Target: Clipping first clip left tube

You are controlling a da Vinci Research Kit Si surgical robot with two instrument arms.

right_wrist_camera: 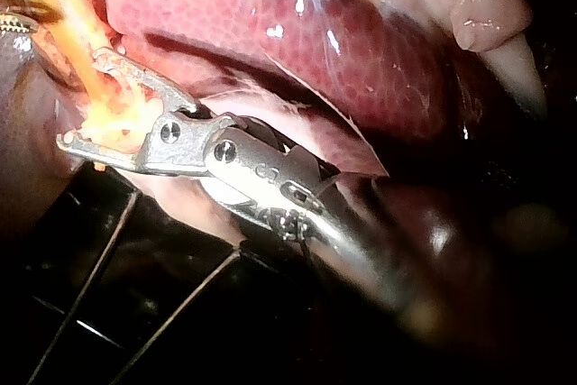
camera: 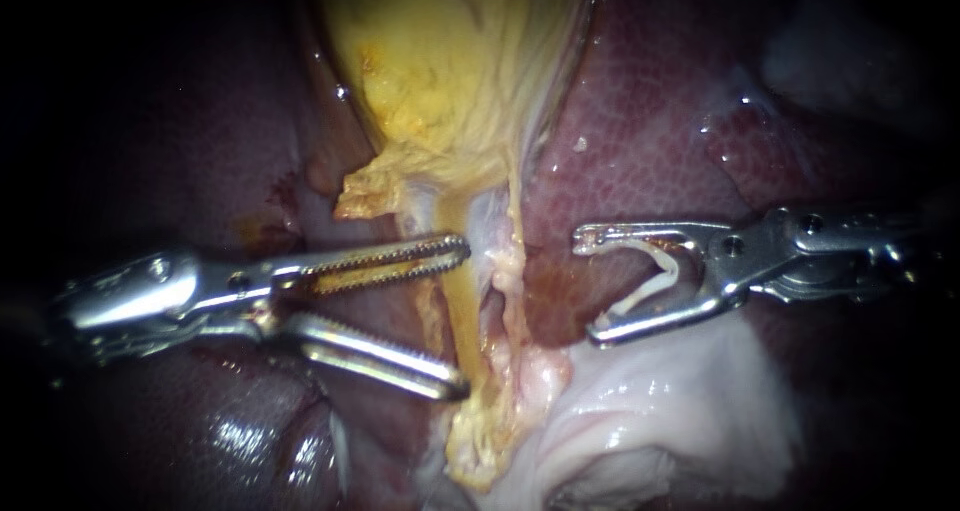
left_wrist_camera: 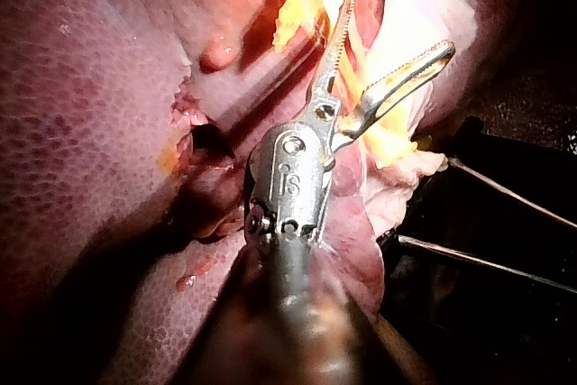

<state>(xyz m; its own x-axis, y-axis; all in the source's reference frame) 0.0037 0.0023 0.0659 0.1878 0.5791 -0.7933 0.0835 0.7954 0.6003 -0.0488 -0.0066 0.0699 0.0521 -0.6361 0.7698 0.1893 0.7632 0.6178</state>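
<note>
Dark red liver (camera: pixel 650 151) fills the background. The left instrument (camera: pixel 463 316), hand open and empty, is just beside the left tube (camera: pixel 455 281), which looks soft, slippery and easily torn. The right instrument (camera: pixel 588 284) sits near, its spread hand holding a clip (camera: pixel 655 271); best seated across bare tube.

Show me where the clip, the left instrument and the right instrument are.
clip (camera: pixel 645 293), endoscope view, on its lower leg.
left instrument (camera: pixel 462 316), endoscope view, midway between its open jaw tips.
right instrument (camera: pixel 590 284), endoscope view, midway between its jaw tips.
</note>
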